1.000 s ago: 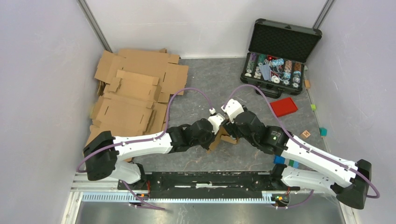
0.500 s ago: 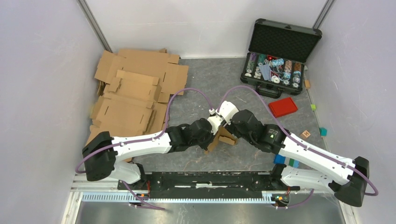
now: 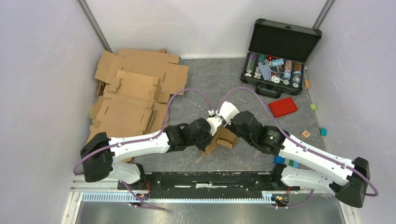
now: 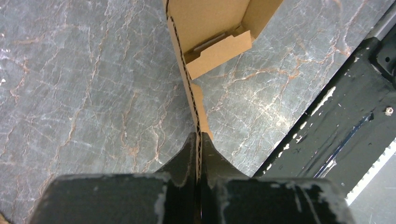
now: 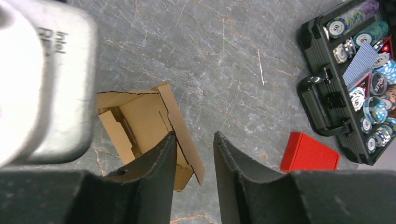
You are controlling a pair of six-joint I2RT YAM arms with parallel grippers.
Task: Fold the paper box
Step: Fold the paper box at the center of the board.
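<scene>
Clamping one wall of the paper box [image 4: 208,28], your left gripper [image 4: 198,140] is clenched tight; your right gripper [image 5: 194,135] hangs released over its flap. The black case [image 3: 285,42] lies at the box's 1 o'clock.

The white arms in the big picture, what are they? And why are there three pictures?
They are two robot arms bolted to a grey table. The big picture comes from a camera up above. The other two come from small cameras on each wrist, looking past the fingers. The left hand pinches a wall of the small paper box. The right hand hangs over the box, fingers apart, holding nothing. Also on the table: flat cardboard sheets, an open black case of poker chips, and a red lid.
</scene>
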